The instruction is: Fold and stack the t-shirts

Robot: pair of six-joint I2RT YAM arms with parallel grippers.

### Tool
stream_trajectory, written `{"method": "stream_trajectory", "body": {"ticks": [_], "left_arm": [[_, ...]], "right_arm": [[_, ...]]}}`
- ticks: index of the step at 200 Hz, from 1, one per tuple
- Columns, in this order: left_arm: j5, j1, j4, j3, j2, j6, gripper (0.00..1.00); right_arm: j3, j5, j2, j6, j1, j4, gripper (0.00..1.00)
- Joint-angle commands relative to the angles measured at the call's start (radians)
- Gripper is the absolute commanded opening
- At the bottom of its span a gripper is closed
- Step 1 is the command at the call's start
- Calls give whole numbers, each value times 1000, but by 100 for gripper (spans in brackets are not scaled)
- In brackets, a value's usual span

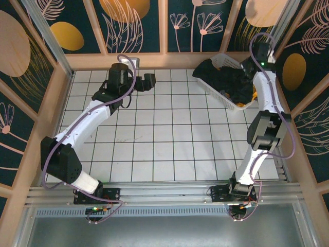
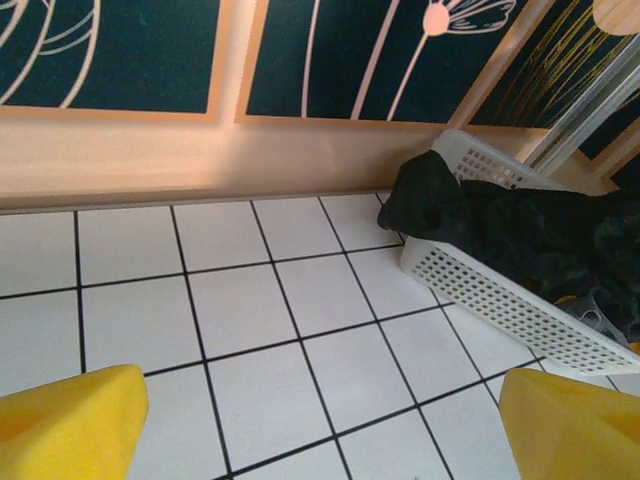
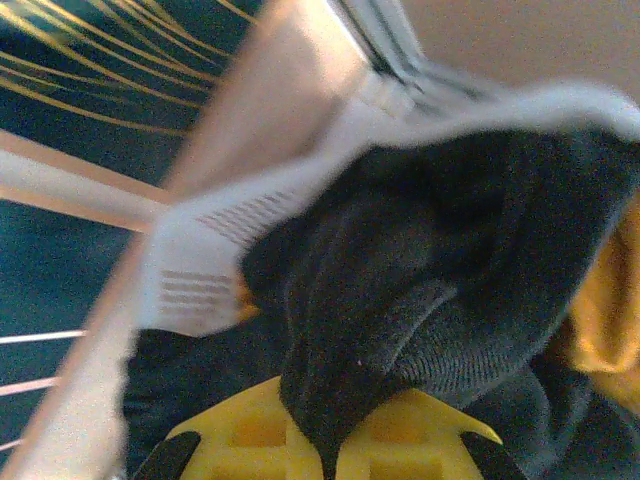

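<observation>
Black t-shirt (image 3: 430, 270), orange t-shirt (image 3: 605, 320), white lattice basket (image 2: 500, 300)

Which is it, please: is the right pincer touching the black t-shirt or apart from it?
Touching: the right wrist view shows the right pincer shut on a fold of the black t-shirt.

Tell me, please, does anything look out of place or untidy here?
Yes. The black t-shirt spills over the far-left corner of the white basket, which sits askew to the tile grid. The mustard-orange t-shirt lies crumpled in the basket too. The right fingers are shut on a fold of the black one.
</observation>
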Motion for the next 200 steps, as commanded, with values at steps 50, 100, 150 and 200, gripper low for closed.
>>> {"method": "stream_trajectory", "body": {"ticks": [50, 100, 150, 200], "left_arm": [[-118, 1, -119, 89, -41, -442, 90], [-273, 1, -147, 38, -154, -466, 89], [-586, 1, -288, 52, -298, -460, 92], [-808, 1, -376, 4, -458, -480, 88]], "right_arm": [[351, -2, -173, -260, 211, 235, 0], [316, -101, -277, -287, 417, 529, 0], [164, -77, -238, -345, 789, 550, 0], [2, -463, 56, -420, 982, 464, 13]]}}
